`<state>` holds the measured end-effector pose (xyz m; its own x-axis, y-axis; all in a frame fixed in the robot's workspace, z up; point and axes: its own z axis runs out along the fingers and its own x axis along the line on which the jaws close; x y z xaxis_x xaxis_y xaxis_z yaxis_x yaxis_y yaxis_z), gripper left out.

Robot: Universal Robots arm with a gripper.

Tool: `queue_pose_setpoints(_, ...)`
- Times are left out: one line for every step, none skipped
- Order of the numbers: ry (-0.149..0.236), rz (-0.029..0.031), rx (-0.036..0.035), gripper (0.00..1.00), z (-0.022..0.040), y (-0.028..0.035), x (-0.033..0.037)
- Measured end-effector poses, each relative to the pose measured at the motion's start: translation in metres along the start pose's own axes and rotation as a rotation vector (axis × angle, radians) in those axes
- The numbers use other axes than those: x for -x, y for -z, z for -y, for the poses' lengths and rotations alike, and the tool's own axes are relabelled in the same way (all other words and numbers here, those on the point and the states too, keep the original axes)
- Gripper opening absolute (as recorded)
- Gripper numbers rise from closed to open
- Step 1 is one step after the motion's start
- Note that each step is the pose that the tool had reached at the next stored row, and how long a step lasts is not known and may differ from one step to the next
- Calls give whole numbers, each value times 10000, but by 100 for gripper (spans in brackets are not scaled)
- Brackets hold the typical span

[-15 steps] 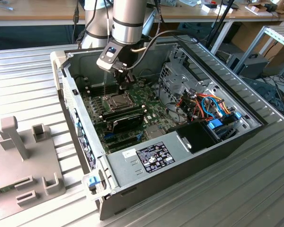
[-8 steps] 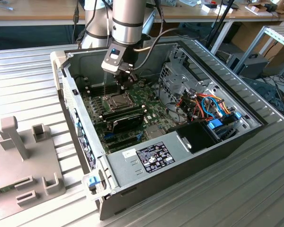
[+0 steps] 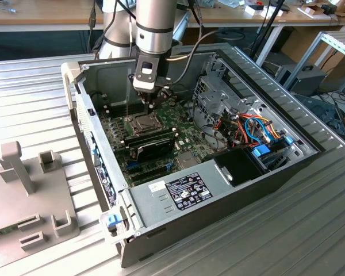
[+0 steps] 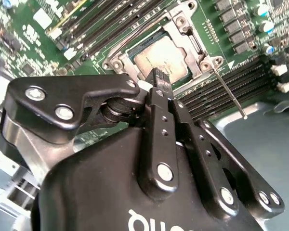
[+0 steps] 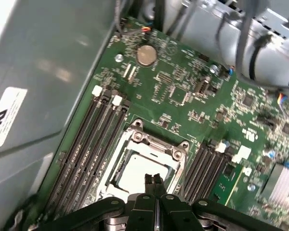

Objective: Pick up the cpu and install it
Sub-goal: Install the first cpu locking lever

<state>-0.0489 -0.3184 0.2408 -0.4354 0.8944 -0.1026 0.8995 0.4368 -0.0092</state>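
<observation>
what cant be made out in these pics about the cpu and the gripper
- Second wrist view: whether the gripper touches the cpu. Its shut fingertips cover the contact spot.
- First wrist view: the cpu's near edge, hidden behind the gripper.
- Exterior view: whether the cpu lies flat in the socket. It is too small to tell.
</observation>
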Motion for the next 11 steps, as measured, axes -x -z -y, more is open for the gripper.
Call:
queue_pose_setpoints(205, 5, 20, 11, 0, 0, 0)
queue_pose_setpoints(511, 13, 49, 11, 0, 0, 0)
queue_pose_setpoints(819, 26, 75, 11, -1, 0, -1)
queue_pose_setpoints(949, 35, 84, 11, -1, 1, -1)
queue_pose_setpoints(1070, 42, 94, 11, -1, 0, -2)
queue_pose_setpoints(1159, 43, 104, 11, -2, 0, -2)
queue_pose_setpoints(1182, 44, 106, 11, -2, 0, -2)
queue_pose_setpoints(1185, 44, 106, 11, -1, 0, -2)
queue_pose_setpoints(1187, 44, 106, 11, -1, 0, -2)
queue_pose_setpoints(1191, 45, 106, 11, -1, 0, -2)
queue_pose_setpoints(1191, 45, 106, 11, -1, 0, -2)
